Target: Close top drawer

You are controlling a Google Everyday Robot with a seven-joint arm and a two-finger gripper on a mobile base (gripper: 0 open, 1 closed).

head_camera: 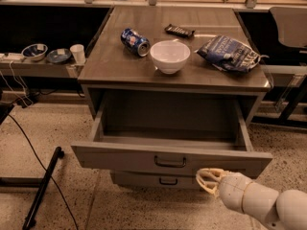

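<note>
Top drawer (pixel 144 157) wide open; end effector (pixel 209 180) sits low by front panel, already pushing drawer in. Grip state? Can't tell.

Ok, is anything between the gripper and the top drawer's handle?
Only bare front panel. In the camera view the gripper sits at the lower edge of the top drawer, right of its handle.

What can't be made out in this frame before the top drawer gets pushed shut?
Gripper, camera view, low right under the top drawer front: exact point of contact with the panel unclear; arm cut off by the frame edge.
Drawer floor near the front: hidden by its own panel.
Lower drawer: mostly hidden beneath the top drawer.
Soda can label: too small.
</note>
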